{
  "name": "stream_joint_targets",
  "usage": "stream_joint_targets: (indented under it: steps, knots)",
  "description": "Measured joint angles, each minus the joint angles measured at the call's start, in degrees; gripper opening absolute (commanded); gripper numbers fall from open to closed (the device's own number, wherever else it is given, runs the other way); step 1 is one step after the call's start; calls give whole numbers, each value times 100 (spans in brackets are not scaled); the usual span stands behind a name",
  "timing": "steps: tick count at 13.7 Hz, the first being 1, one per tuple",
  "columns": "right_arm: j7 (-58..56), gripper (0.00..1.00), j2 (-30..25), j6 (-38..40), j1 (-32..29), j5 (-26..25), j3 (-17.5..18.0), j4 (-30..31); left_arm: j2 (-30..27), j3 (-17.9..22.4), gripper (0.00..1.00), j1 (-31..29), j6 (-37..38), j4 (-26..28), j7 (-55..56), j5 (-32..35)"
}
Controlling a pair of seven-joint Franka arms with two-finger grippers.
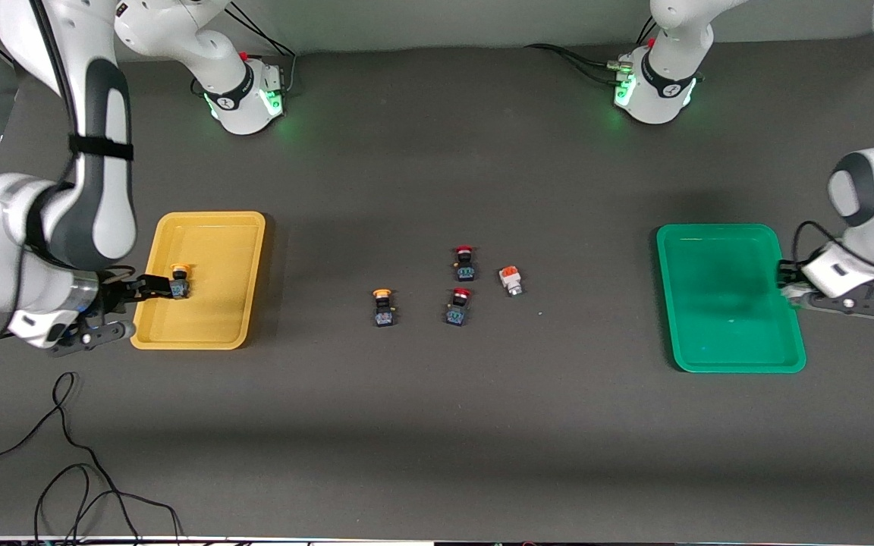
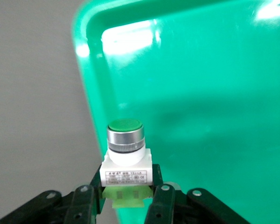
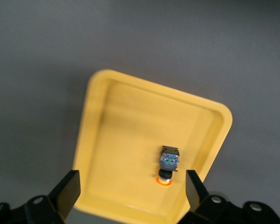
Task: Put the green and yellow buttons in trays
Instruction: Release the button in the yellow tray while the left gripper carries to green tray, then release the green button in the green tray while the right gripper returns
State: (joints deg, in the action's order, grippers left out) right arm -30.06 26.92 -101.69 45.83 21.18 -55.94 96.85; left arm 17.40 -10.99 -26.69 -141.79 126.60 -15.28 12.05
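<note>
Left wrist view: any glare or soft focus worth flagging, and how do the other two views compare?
Left wrist view: bright glare patches on the green tray rim; the green button in the left gripper is sharp. Right wrist view: even light on the yellow tray. Front view: soft arm shadows on the table.

Glossy plastic trays (image 1: 209, 220) — matt table (image 1: 437, 425)

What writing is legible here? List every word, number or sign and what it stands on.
No text here is legible.
Label on the green button, held by the left gripper at the green tray rim: print too blurred.
Label on the yellow button in the yellow tray, under the open right gripper: too small.
</note>
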Motion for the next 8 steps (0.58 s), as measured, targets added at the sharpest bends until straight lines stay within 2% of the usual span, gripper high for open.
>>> stream_joint_targets:
  steps: [2, 3, 5, 6, 7, 8]
  knots:
    - [419, 100, -1, 191, 35, -5, 217, -380, 278, -52, 0, 5, -460, 234, 358, 16]
    - [798, 100, 7, 192, 45, -3, 470, -417, 381, -58, 0, 3, -625, 277, 419, 88]
    - [1930, 100, 66, 74, 66, -2, 1241, -458, 540, -22, 0, -23, -884, 289, 502, 333]
    - [2519, 100, 143, -46, 100, -3, 1656, -534, 602, 4, 54, -48, -987, 290, 503, 376]
    - [3015, 100, 248, -180, 146, 11, 2008, -630, 622, 11, 100, -69, -1030, 289, 503, 387]
    - [3452, 100, 354, -384, 179, 44, 2317, -706, 623, 15, 100, -73, -1038, 285, 503, 401]
